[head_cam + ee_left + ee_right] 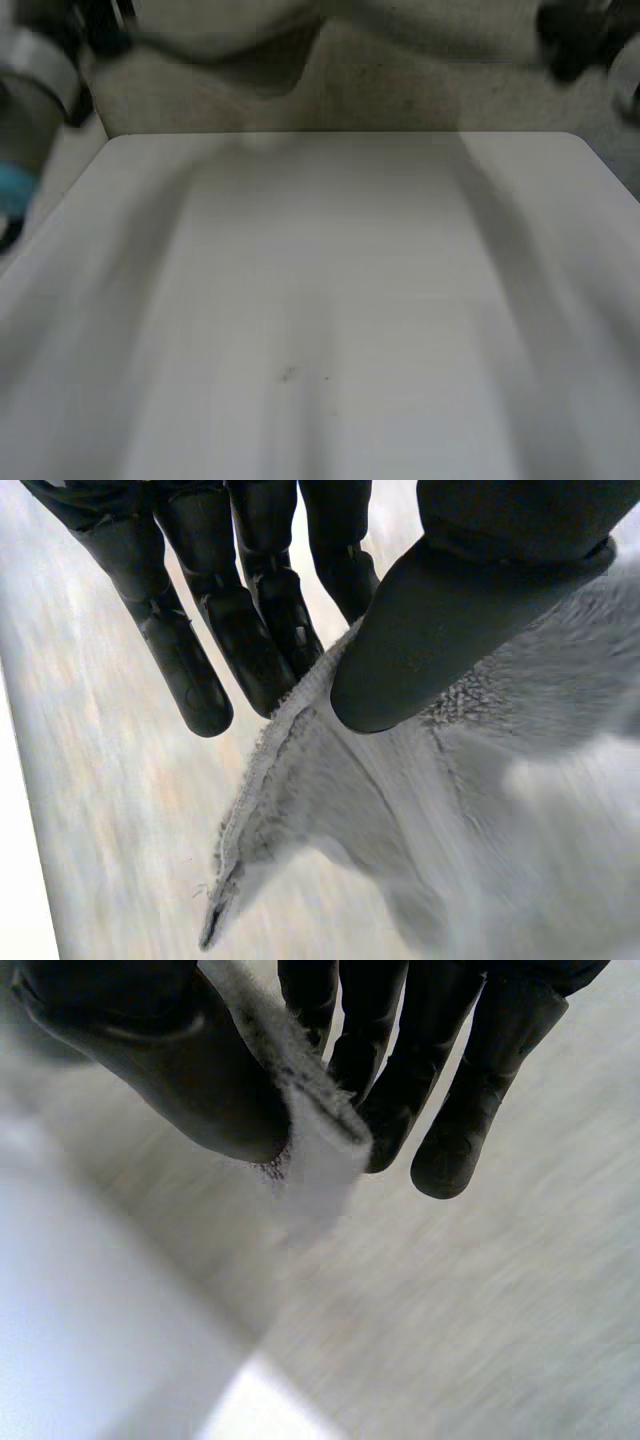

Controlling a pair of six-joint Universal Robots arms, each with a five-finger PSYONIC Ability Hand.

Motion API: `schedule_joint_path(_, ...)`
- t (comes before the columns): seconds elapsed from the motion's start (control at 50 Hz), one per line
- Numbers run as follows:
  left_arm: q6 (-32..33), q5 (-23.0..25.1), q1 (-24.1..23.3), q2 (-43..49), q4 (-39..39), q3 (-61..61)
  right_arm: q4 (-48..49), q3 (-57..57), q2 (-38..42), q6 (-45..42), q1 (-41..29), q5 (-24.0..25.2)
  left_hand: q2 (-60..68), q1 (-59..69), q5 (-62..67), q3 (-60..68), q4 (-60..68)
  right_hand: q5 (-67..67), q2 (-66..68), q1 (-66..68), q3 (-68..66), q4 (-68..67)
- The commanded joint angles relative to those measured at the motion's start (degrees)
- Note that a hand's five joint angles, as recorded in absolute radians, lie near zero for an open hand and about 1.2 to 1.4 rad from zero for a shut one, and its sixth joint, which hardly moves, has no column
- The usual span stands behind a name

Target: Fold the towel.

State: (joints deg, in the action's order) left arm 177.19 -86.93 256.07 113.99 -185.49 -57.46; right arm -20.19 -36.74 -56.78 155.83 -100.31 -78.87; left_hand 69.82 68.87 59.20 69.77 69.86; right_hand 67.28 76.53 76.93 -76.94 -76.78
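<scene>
The pale towel (420, 30) is lifted high and stretched between both hands, above the far side of the white table (330, 300). In the left wrist view my left hand (250, 600) pinches an edge of the towel (480, 780) between its thumb and straight fingers, and a corner hangs down below them. In the right wrist view my right hand (400, 1060) pinches a narrow edge of the towel (310, 1150) between thumb and fingers. In the head view the right hand (570, 45) is at the far right and the left arm (35, 90) at the far left.
The table's far edge (340, 133) runs across the view, with speckled floor (400, 95) beyond it. A small dark mark (288, 374) lies on the near part of the tabletop.
</scene>
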Motion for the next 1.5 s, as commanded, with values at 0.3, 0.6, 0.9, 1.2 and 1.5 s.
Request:
schedule_joint_path(0.3,21.62,8.18,1.45,7.83,-19.74,-39.05,8.77,-36.21,4.59,-13.53,0.37,2.76,10.18,11.13,10.8,10.23,10.14,2.72,3.47,3.07,-3.06,-3.22)
schedule_joint_path(0.6,30.84,9.49,8.22,-25.26,1.85,-53.71,-12.36,-46.92,-20.46,-28.96,9.59,3.99,10.18,11.13,10.8,10.23,10.14,2.72,3.47,3.07,-3.06,-3.22)
schedule_joint_path(0.9,30.84,22.24,9.01,-24.34,1.44,-53.81,-6.26,-45.0,-16.43,-31.2,10.22,4.78,10.18,11.13,10.8,10.23,10.14,2.72,3.47,3.07,-3.06,-3.22)
schedule_joint_path(1.2,30.58,9.41,0.4,13.69,-2.07,-15.52,4.11,-22.85,7.3,-19.33,2.57,-5.24,10.18,11.13,10.8,10.23,10.14,2.72,3.47,3.07,-3.06,-3.22)
schedule_joint_path(1.5,30.76,9.06,-1.53,28.13,-2.77,0.86,5.87,-6.43,20.12,-19.16,-0.24,-12.88,10.18,11.13,10.8,10.23,10.14,-67.28,-66.53,-66.93,66.94,66.78)
